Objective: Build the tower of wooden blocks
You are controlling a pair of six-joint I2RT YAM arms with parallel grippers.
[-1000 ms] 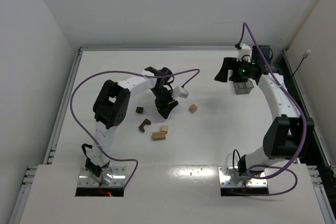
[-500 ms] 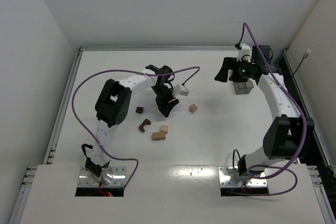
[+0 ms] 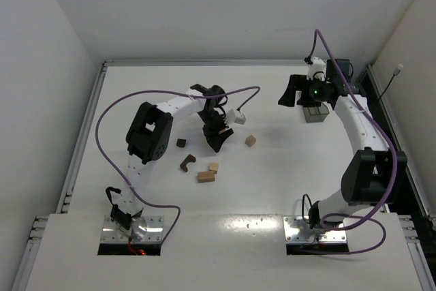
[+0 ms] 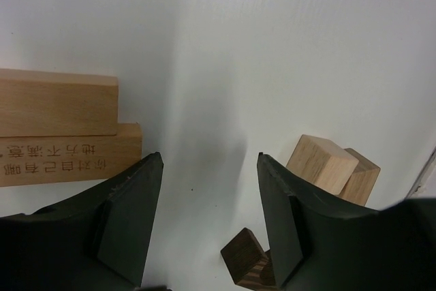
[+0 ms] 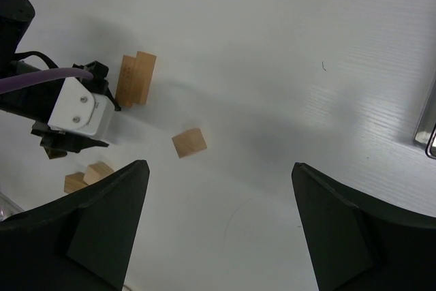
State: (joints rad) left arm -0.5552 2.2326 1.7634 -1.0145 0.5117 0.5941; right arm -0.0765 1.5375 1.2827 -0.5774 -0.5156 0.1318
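Note:
Loose wood blocks lie mid-table: a dark cube [image 3: 181, 143], a dark notched piece [image 3: 187, 162], a small tan block [image 3: 213, 167], stacked tan bars [image 3: 206, 176] and a lone tan cube [image 3: 251, 140]. My left gripper [image 3: 213, 139] hangs just above them, pointing down. In the left wrist view its jaws [image 4: 210, 157] stand open over bare table, with the tan bars [image 4: 58, 103] to the left, a tan cube [image 4: 323, 161] to the right and a dark block [image 4: 245, 253] by the right finger. My right gripper [image 3: 293, 93] is open and far off at the back right, holding nothing [image 5: 218, 166].
A dark translucent bin [image 3: 315, 112] stands at the back right beside the right gripper; its edge [image 5: 428, 120] shows in the right wrist view. The left arm's purple cable loops over the table's left half. A raised rail [image 3: 88, 120] borders the table.
The left arm's elbow has shifted slightly to the right while its gripper stays above the blocks. The right arm has not moved.

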